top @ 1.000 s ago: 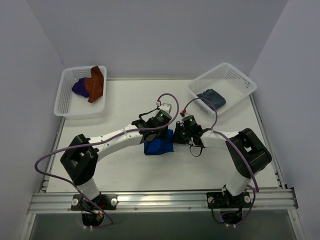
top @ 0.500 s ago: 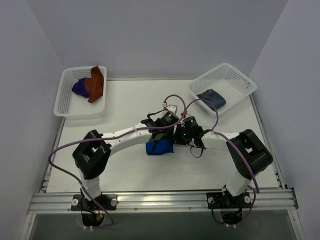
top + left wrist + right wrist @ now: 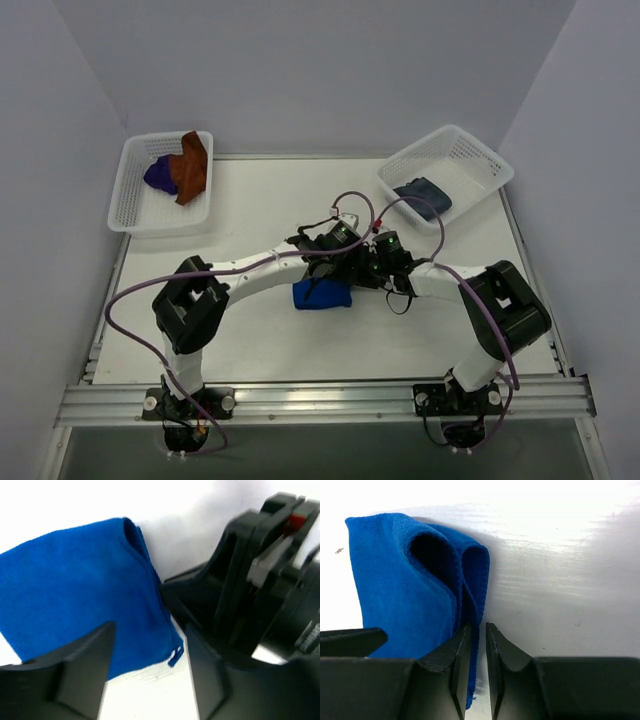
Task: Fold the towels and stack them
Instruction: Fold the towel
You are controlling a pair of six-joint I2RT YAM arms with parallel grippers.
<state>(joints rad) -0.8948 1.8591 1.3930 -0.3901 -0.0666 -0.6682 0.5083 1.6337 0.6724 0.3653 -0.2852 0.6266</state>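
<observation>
A folded blue towel (image 3: 320, 295) lies on the white table in the middle. My left gripper (image 3: 336, 270) hangs over its right edge and is open. In the left wrist view its dark fingers (image 3: 65, 672) stand wide apart around the towel's (image 3: 75, 585) lower corner without touching it. My right gripper (image 3: 360, 278) comes in from the right, close beside the left one. In the right wrist view the right gripper (image 3: 478, 632) has its jaws a narrow slit apart. The towel's (image 3: 400, 580) hem hangs in that slit against the left finger, clear of the right one.
A white basket (image 3: 135, 205) at the back left holds an orange towel (image 3: 190, 168) and a purple towel (image 3: 159, 175). Another white basket (image 3: 470, 160) at the back right holds a folded dark grey-blue towel (image 3: 423, 196). Purple cables loop over both arms.
My left gripper went from shut to open and let go of the blue towel, which now lies more compact and slightly further right. My right gripper's jaws have parted a little.
</observation>
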